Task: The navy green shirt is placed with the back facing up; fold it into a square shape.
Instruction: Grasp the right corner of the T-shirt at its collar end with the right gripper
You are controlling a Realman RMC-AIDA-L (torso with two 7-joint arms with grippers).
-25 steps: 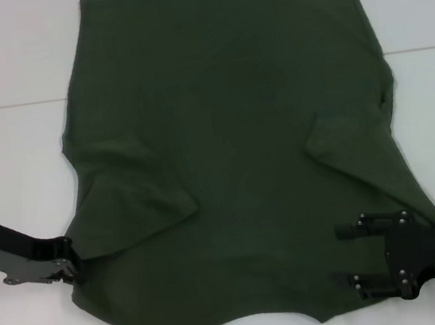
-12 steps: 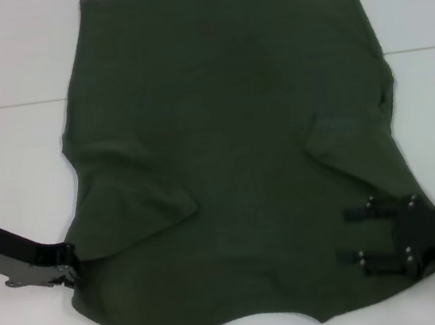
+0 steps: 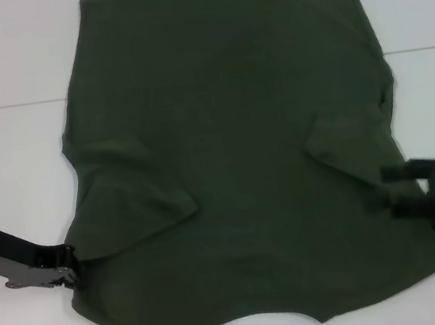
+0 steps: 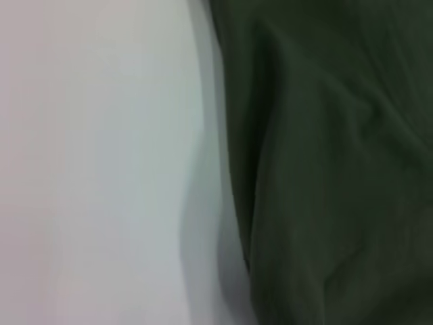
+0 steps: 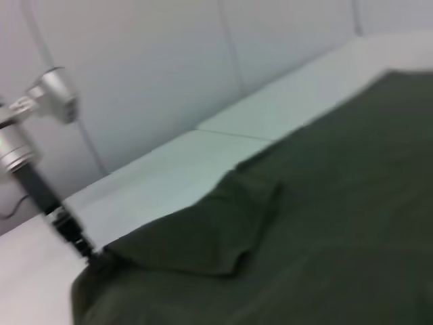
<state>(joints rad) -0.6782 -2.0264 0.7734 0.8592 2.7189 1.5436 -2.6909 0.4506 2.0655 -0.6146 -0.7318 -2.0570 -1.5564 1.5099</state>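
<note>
At about eight o'clock in the head view, the left gripper (image 3: 69, 266), a black metal clamp on a black arm link, sits at the shirt's left edge, touching the cloth. Its fingers are pressed together on the cloth. One garment lies on the smooth white worktop (image 3: 19, 180): the large dark olive-green short-sleeved cotton shirt (image 3: 232, 152), spread flat with a plain surface facing up and no print visible. Its weave looks soft and matte, with shallow creases. Its straight hem lies at twelve o'clock, and a curved neckline notch sits at six o'clock. Two sleeves are folded inward over the body, one at eight o'clock and one at three o'clock, each forming a blunt triangular flap. At about four o'clock, the right gripper (image 3: 402, 190), black and motion-smeared, hangs over the shirt's right edge with its two fingers parted. The left wrist view shows the cloth's (image 4: 325, 162) rumpled edge against the worktop (image 4: 95, 162).
</note>
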